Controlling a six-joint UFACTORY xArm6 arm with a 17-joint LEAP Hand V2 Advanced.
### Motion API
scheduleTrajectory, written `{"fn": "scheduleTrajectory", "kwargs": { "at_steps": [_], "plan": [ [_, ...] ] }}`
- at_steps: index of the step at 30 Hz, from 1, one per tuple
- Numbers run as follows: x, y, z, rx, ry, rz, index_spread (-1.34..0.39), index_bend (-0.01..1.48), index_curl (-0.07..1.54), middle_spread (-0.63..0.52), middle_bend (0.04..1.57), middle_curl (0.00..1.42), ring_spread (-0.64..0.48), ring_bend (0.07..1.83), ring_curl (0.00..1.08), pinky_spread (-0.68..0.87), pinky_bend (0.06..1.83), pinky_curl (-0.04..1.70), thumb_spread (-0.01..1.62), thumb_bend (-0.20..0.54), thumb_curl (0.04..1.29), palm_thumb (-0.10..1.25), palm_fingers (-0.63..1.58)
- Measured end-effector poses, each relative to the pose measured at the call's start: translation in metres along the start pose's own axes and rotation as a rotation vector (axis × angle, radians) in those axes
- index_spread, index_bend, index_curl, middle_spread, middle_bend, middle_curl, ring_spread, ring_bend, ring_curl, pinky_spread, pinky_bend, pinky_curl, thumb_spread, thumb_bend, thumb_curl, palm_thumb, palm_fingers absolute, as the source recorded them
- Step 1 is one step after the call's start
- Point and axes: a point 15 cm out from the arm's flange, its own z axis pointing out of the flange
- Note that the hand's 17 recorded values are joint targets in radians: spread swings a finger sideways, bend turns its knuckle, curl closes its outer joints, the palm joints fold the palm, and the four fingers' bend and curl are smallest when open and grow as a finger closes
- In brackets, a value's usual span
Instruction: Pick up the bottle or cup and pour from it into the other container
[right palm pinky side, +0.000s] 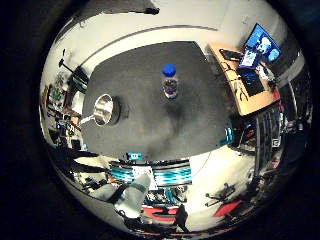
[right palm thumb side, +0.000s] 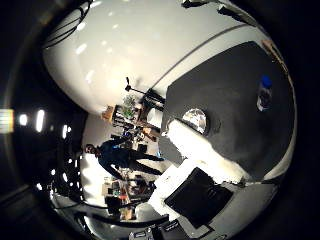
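You saw the bottle (right palm pinky side: 170, 81) standing upright mid-counter (right palm pinky side: 150, 125), well apart from the metal cup (right palm pinky side: 103, 109). The hand (right palm thumb side: 200, 165) hung high above both; whether it was spread, you could not tell. A skewed approach risked toppling the tall bottle.

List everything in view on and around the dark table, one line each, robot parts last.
bottle: one, clear with a blue cap, upright on the dark table, apart from the cup.
metal cup: one, shiny silver, open side showing, on the table toward its edge.
table: one, dark grey top, holding both containers.
wooden desk: one, light brown, beside the table, carrying lit monitors and a laptop.
hand: one, white and black parts reaching in from the edge of the thumb side view, above the table, holding nothing visible; finger pose unclear.
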Motion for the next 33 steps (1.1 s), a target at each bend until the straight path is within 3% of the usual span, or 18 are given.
{"fn": "scheduleTrajectory", "kwargs": {
  "at_steps": [4, 11, 22, 33],
  "plan": [
    [0.034, -0.013, -0.001, 0.092, -0.073, 0.033, -0.28, 0.14, 0.29, -0.03, 0.38, 0.38, 0.09, 0.61, 0.19, 0.48, 0.82, 0.0, 1.14, -0.023, 0.35, 0.56, 0.32],
    [0.094, -0.009, 0.022, 0.095, -0.128, 0.081, -0.24, 0.15, 0.26, 0.02, 0.37, 0.37, 0.11, 0.66, 0.2, 0.45, 0.93, 0.0, 1.13, -0.024, 0.32, 0.49, 0.18],
    [0.163, -0.021, 0.069, 0.234, -0.327, 0.112, -0.21, 0.16, 0.28, 0.05, 0.38, 0.37, 0.12, 0.65, 0.21, 0.43, 0.9, 0.0, 1.14, -0.018, 0.32, 0.55, 0.17],
    [0.224, -0.012, 0.098, 0.248, -0.356, 0.159, -0.21, 0.16, 0.28, 0.04, 0.39, 0.37, 0.12, 0.65, 0.21, 0.43, 0.89, 0.0, 1.13, -0.021, 0.33, 0.56, 0.18]
  ]
}}
